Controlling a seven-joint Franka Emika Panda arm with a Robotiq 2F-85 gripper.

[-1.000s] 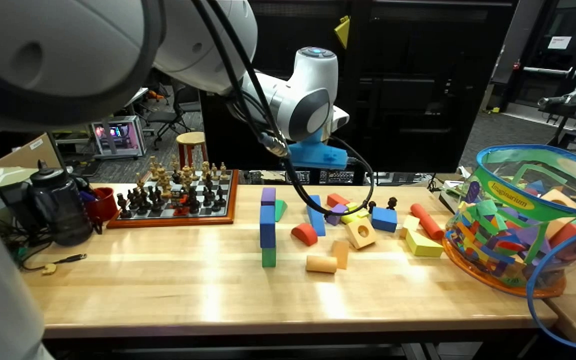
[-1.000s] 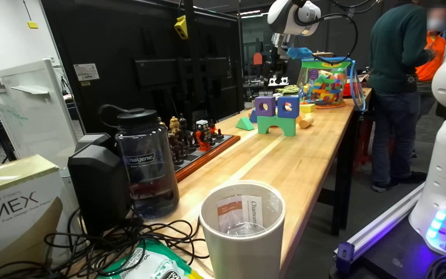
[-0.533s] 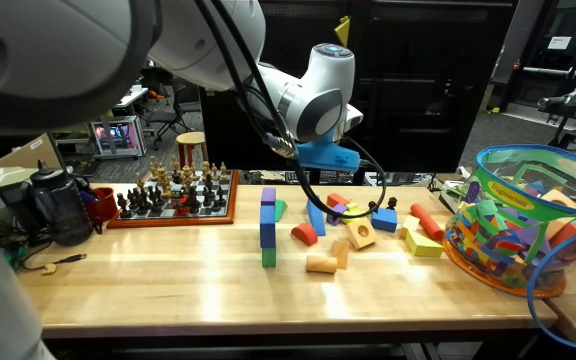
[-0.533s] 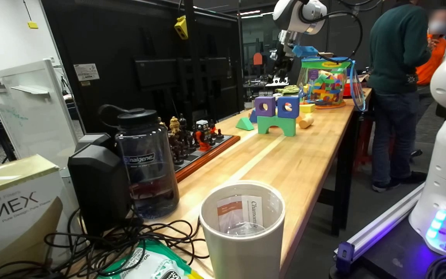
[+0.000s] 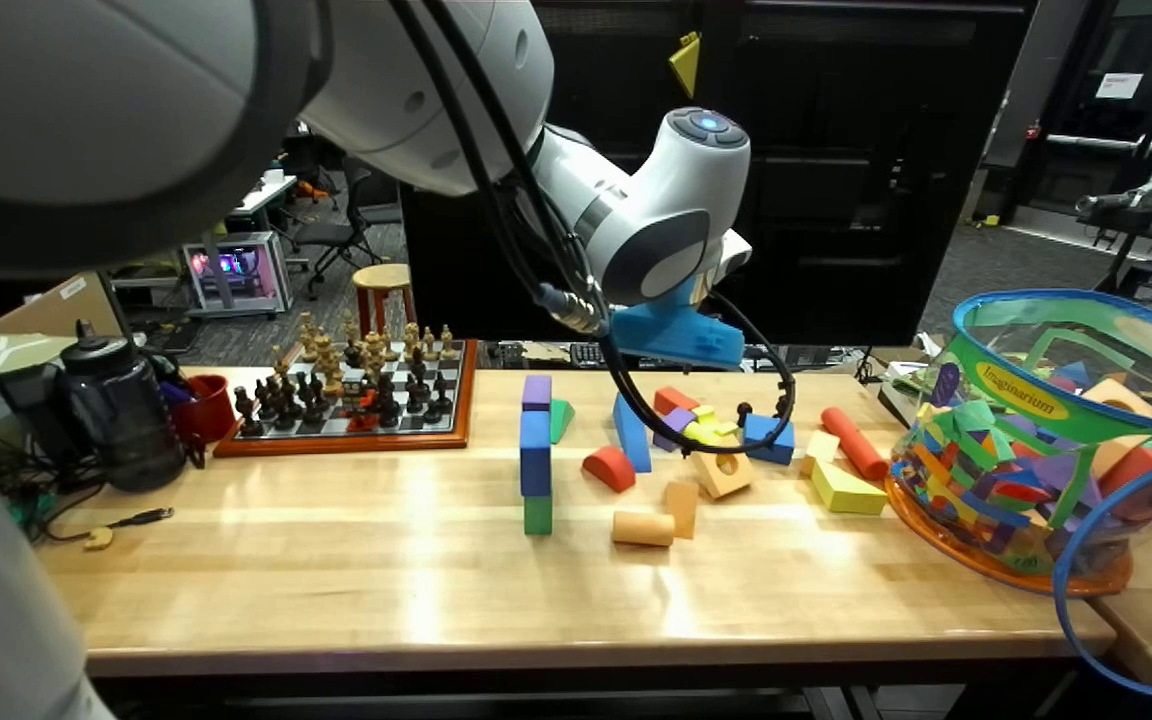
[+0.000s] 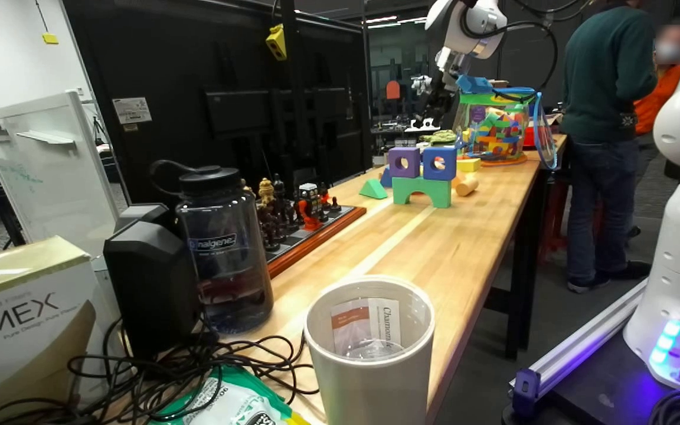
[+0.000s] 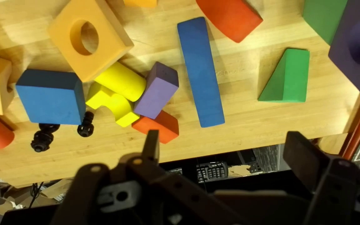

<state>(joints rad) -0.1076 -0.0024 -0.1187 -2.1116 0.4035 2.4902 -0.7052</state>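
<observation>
In the wrist view my gripper point(image 7: 222, 134) stands open, nothing between its fingers, above the table's far edge. Nearest to it are a red-orange block point(image 7: 162, 128) by the left fingertip and a long blue block point(image 7: 202, 75). Beside these lie a purple block point(image 7: 158, 90), a yellow arch point(image 7: 117, 106), a square blue block point(image 7: 53, 104) with black chess pieces point(image 7: 86, 125) by it, a tan block with a hole point(image 7: 89, 37) and a green wedge point(image 7: 292, 78). In an exterior view a green arch point(image 6: 402, 192) carries a purple block point(image 6: 404, 162) and a blue block point(image 6: 439, 163), side by side.
A clear bag of blocks point(image 5: 1001, 470) stands at the table's right end, a chessboard point(image 5: 446, 430) at the back left. A dark water bottle point(image 6: 222, 248), a white cup point(image 6: 369, 383) and cables point(image 6: 186, 348) occupy the near end in an exterior view.
My arm has swung toward the bag of blocks, and the hand has tilted. The blocks on the table have not moved.
</observation>
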